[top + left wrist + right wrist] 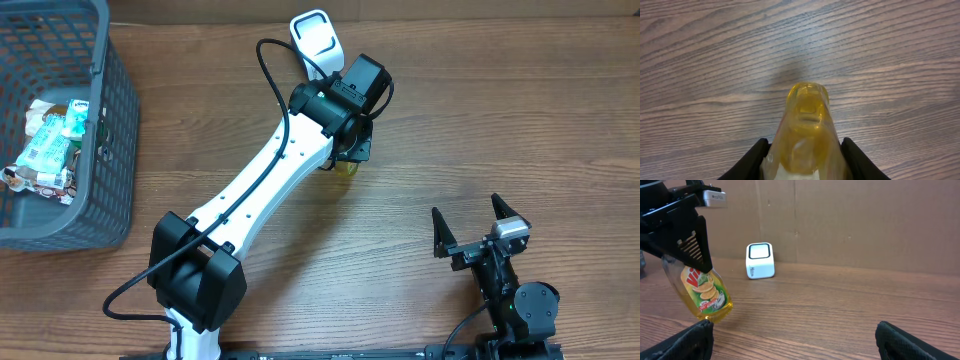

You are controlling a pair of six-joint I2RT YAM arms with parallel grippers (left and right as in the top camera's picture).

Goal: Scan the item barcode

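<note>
The item is a yellow dish-soap bottle (346,168) with a green and red label, hanging tilted just above the wooden table. My left gripper (352,148) is shut on it. In the left wrist view the bottle (807,120) fills the space between the two black fingers (756,155), its base pointing away from the camera. The right wrist view shows the bottle (704,294) under the left gripper (690,250), with the label facing that camera. No barcode is visible. A white scanner (318,40) stands at the table's far edge, just beyond the bottle. My right gripper (467,218) is open and holds nothing.
A grey mesh basket (115,130) stands at the far left with several packaged goods (50,145) inside. In the right wrist view the scanner (760,260) stands before a brown cardboard wall (865,220). Bare wood lies between the two arms.
</note>
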